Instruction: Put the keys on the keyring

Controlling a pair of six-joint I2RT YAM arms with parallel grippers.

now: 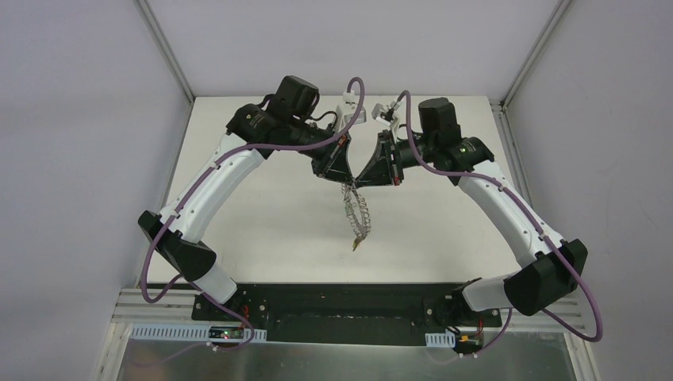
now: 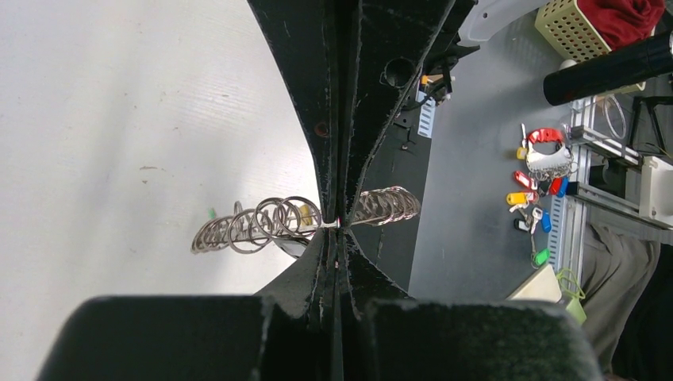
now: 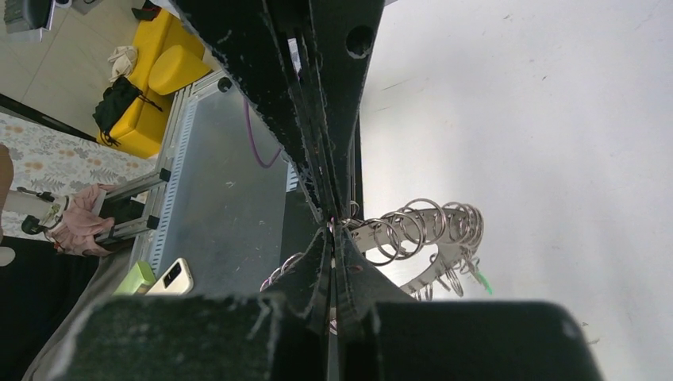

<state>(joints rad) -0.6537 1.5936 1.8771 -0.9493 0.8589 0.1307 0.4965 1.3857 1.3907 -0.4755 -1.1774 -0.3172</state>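
My left gripper (image 1: 346, 179) and right gripper (image 1: 359, 182) are both clenched on the upper end of the floppy grey metal keyring fringed with small wire rings (image 1: 359, 213). It dangles from them over the middle of the white table (image 1: 262, 214), with a tiny yellow-orange-headed key (image 1: 356, 246) at its end nearest the table. I judge it light, limp and slick, prone to sag and swing, so I'd pinch its flat band between 2 rings, not the springy rings.

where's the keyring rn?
Top view, middle of the table: the keyring hangs where the two gripper tips meet. The left gripper and right gripper both pinch its upper end, and the rest trails toward the arm bases.
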